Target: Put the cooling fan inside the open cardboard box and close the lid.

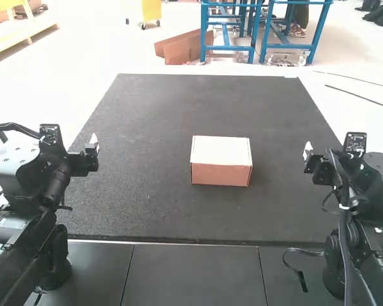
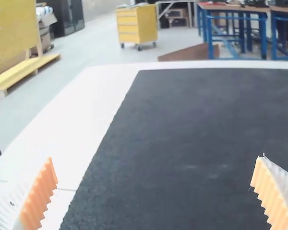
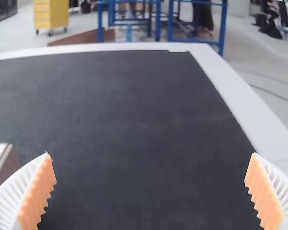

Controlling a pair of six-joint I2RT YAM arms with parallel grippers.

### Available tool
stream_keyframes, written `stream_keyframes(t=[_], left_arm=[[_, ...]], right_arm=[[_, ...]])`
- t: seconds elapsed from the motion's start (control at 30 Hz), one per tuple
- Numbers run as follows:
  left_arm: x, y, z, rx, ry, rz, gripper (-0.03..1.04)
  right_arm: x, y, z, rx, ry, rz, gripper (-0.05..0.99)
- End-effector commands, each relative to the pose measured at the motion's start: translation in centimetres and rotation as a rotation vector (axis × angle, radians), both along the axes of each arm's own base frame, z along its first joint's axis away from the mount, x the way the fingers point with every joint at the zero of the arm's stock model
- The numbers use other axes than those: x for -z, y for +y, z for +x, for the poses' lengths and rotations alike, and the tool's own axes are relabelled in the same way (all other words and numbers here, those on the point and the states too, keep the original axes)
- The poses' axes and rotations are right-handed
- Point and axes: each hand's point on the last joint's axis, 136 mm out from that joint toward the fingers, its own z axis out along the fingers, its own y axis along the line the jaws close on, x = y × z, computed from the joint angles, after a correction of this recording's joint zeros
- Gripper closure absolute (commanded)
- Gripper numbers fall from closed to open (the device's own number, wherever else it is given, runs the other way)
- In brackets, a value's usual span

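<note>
Cardboard box [image 1: 221, 159]: 1 small rectangular carton, brown walls, pale top, at the centre of the black mat [image 1: 147, 127] on the white counter [image 1: 70, 95]. Lid lies flat and shut; the cooling fan is judged to be inside.

Handling: likely light, with thin stiff card that dents under a hard squeeze. Take it across 2 opposite walls, low down.

Left gripper [image 1: 92, 150]: released, fingers spread, at the mat's left edge.

Right gripper [image 1: 309, 159]: released, fingers spread, at the mat's right edge.
</note>
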Motion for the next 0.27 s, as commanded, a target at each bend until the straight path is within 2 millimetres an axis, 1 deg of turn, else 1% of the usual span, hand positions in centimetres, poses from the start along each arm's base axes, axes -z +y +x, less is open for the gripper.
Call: stream_keyframes(t=[0.0,0.17,0.23], left_arm=[[0.00,-0.36,0.01,0.022,-0.007,0.006,0.05],[-0.11,-0.35,0.01,0.022,-0.012,0.007,0.05],[-0.23,-0.39,0.00,0.024,-0.015,0.007,0.05]], right_arm=[[-0.14,-0.44,-0.02,0.023,-0.012,0.016,0.03],[-0.15,-0.76,-0.04,0.048,-0.014,0.063,0.02],[-0.15,-0.56,-0.03,0.040,-0.014,0.063,0.02]])
